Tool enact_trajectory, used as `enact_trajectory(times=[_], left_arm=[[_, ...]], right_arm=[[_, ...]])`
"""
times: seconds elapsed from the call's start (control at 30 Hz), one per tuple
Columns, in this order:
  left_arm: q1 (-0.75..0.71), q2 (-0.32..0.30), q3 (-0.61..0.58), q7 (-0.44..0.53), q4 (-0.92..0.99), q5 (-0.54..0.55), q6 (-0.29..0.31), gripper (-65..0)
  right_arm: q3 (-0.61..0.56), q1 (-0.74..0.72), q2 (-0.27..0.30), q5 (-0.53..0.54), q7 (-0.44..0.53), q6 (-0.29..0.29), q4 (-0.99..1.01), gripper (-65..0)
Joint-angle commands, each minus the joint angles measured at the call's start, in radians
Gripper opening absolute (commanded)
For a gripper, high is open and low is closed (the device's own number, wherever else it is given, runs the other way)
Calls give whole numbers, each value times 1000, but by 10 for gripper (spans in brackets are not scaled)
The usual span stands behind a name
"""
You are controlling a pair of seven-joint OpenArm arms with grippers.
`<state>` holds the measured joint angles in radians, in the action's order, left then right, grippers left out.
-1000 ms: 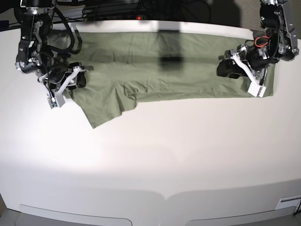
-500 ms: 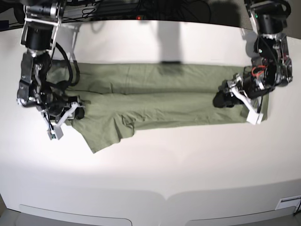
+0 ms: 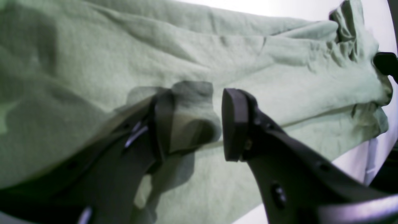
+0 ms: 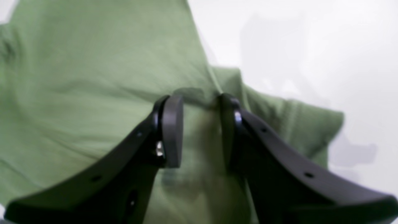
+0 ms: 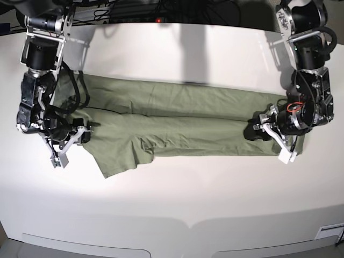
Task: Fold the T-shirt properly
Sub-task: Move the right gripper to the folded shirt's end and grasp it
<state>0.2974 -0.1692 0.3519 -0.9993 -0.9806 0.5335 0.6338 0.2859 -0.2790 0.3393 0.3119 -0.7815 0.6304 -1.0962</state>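
Judging by the layout, you're partway: the T-shirt [image 5: 177,121] lies across the bench [image 5: 177,204] as a long band folded lengthwise — one sleeve flap sticks out untidily, and the crosswise folds remain. Your left claw [image 3: 192,121] is parted, cloth bunched against one finger. Your right claw [image 4: 199,130] stands open over the fabric edge. Only cables at the back — nothing blocks you.

The table [image 5: 177,193] in front of the shirt [image 5: 177,115] is bare and open for passing. Behind the shirt a narrower bare strip ends at cables [image 5: 161,11] along the table's far edge.
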Motion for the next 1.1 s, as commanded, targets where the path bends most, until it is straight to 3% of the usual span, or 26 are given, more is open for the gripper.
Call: enact_trajectory(times=[0.0, 0.17, 0.33, 0.47, 0.83, 1.07], left_arm=[[8, -13, -1, -32, -2, -14, -16, -386], [14, -14, -1, -33, -3, 18, -16, -386], [21, -14, -1, -55, -3, 18, -17, -386], [21, -14, -1, -59, -3, 31, -16, -386], [21, -14, -1, -82, -3, 63, -16, -386], [21, -14, -1, -81, -3, 63, -16, -386]], right_arm=[[3, -29, 23, 47, 21, 25, -32, -442], [3, -101, 26, 89, 11, 32, -60, -427], [3, -175, 26, 77, 85, 32, -57, -290], [2, -216, 20, -50, 164, 27, 7, -290], [2, -460, 18, -159, 255, 8, 594, -290], [2, -476, -38, -204, 147, 8, 650, -290]])
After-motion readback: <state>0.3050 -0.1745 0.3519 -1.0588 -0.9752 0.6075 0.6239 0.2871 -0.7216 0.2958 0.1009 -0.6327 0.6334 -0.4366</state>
